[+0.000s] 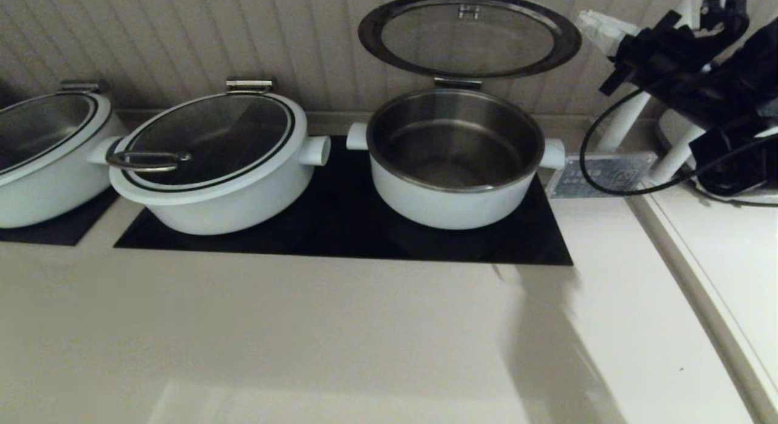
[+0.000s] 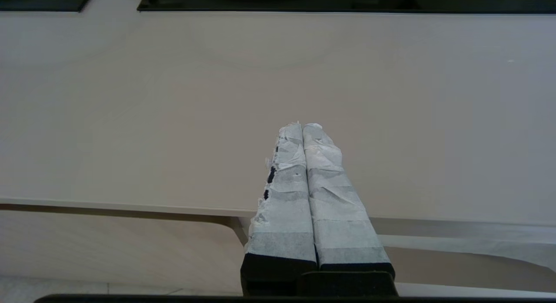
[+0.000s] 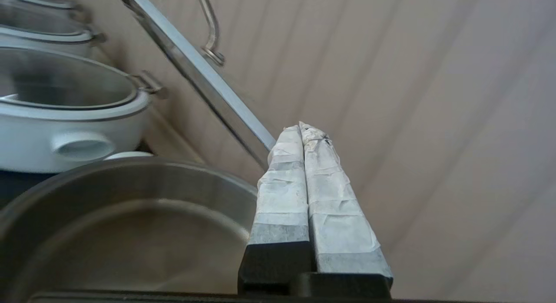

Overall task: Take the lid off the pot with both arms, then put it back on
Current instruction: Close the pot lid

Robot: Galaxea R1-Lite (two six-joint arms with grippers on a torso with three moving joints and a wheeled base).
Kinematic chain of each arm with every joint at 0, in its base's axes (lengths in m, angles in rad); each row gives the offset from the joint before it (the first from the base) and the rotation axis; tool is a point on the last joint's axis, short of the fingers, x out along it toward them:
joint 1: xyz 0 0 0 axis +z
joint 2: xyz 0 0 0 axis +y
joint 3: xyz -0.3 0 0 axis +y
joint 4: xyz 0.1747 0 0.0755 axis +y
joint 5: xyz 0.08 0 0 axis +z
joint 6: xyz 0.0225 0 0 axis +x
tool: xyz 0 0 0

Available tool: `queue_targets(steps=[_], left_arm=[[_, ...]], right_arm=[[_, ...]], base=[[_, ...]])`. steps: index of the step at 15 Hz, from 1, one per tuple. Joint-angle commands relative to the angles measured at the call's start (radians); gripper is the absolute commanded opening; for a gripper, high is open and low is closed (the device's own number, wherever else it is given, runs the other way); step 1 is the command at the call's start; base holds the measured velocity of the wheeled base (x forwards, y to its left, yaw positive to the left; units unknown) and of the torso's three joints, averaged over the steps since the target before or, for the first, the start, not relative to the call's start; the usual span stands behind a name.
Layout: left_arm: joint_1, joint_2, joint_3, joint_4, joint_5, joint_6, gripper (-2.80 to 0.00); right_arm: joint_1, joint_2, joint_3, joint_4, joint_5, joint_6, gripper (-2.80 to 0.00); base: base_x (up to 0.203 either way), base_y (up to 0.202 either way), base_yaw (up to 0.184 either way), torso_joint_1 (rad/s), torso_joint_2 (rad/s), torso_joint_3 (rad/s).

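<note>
Nudging the hinged lid (image 1: pixel 469 35) with your right gripper's (image 3: pixel 302 127) pressed-together fingers, you are risking it slamming onto the pot (image 1: pixel 453 163).

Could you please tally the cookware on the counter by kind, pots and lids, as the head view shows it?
White pots: 3, the open pot, the middle pot, and the far-left pot.
Glass lids: 3, the raised lid swung up on its hinge, the middle lid and the far-left lid, both closed.
Total: 6.
</note>
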Motion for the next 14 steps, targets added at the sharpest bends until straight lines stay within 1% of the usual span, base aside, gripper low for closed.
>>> queue_targets(steps=[1,7,12,14], left_arm=[[0.0,0.0,0.0,0.0,0.0,0.0,-2.8],[0.0,-0.002,0.0,0.0,0.0,0.0,-2.8],[0.0,0.0,0.0,0.0,0.0,0.0,-2.8],[0.0,0.0,0.0,0.0,0.0,0.0,-2.8]], right_arm=[[0.0,-0.023,0.039,-0.017,0.009,0.0,-2.8],[0.0,-0.037,0.057,-0.02,0.015,0.0,-2.8],[0.0,-0.046,0.059,-0.018,0.061,0.0,-2.8],[0.005,-0.061,0.093,-0.018,0.067,0.001,-2.8]], base=[[0.0,0.0,0.0,0.0,0.0,0.0],[0.0,0.0,0.0,0.0,0.0,0.0],[0.0,0.0,0.0,0.0,0.0,0.0],[0.0,0.0,0.0,0.0,0.0,0.0]])
